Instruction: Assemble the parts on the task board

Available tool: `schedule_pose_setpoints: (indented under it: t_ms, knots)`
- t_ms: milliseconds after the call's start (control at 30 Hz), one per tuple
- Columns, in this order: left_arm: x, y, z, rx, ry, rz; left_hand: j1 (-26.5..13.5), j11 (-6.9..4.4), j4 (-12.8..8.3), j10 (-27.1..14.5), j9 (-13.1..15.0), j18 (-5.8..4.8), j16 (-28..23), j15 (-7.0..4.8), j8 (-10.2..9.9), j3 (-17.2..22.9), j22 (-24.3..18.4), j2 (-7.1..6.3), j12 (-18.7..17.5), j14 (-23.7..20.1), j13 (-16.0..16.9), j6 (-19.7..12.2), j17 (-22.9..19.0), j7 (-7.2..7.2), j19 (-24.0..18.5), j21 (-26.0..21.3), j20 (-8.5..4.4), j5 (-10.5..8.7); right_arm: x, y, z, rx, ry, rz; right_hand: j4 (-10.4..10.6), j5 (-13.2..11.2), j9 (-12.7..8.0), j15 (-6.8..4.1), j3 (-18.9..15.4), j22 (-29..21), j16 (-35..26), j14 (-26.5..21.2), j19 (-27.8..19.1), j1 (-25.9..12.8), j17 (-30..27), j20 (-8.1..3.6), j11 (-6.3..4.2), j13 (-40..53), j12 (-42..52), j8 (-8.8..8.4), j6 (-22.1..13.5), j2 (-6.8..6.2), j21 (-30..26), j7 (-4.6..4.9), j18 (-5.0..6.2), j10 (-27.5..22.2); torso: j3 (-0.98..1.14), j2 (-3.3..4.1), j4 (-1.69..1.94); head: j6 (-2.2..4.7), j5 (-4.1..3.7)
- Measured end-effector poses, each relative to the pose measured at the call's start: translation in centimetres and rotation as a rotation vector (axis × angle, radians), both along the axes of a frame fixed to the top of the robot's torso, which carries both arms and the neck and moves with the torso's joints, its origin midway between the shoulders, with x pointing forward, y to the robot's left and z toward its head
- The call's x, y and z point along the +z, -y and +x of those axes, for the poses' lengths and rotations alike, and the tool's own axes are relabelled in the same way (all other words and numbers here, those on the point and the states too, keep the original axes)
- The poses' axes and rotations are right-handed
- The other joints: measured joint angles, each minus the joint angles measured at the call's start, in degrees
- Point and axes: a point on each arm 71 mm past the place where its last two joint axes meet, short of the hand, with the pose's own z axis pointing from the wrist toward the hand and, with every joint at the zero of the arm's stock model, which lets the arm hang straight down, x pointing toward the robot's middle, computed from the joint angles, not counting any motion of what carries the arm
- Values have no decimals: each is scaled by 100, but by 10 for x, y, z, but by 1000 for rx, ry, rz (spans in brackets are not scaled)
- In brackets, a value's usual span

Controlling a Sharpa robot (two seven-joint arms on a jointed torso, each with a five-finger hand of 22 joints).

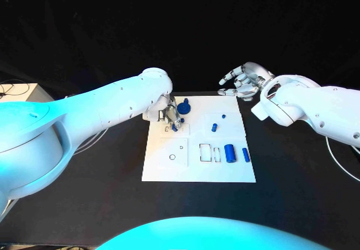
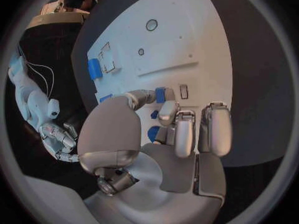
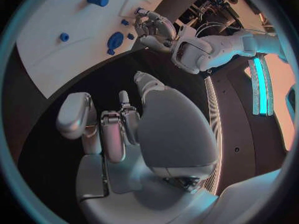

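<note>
I see the white task board (image 1: 196, 172) lying in the middle of the black counter (image 1: 300, 198), and I place everything else from it. My left hand (image 1: 169, 114) is down over the board's far left corner, its fingers (image 2: 176, 129) curled in around a small blue part (image 2: 161, 95) that they pinch against the board there. A round blue part (image 1: 184, 108) sits just beside that hand, a small blue peg (image 1: 215, 126) stands near the board's centre, and two blue cylinders (image 1: 230, 153) lie along its right edge. My right hand (image 1: 244, 80) hovers off the board's far right corner, fingers spread and holding nothing.
</note>
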Motion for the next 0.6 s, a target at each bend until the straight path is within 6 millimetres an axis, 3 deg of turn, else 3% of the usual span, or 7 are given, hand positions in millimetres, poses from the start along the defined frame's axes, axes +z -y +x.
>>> schedule_pose_setpoints:
  t_ms: [600]
  knots:
    - [-2,-1,-2,8,13,-12,-1,-23,0,23,28,1,0,-20,-17,0,0,-1,24,-21,22,22,0,-2,0,0,0,34,0,1,0,-1,0,-1,0,0,-1,0,-1,0,0,0,0,0,0,0,0,-1,0,0,0,0,0,0,0,0,-7,3,-1,-3,-4]
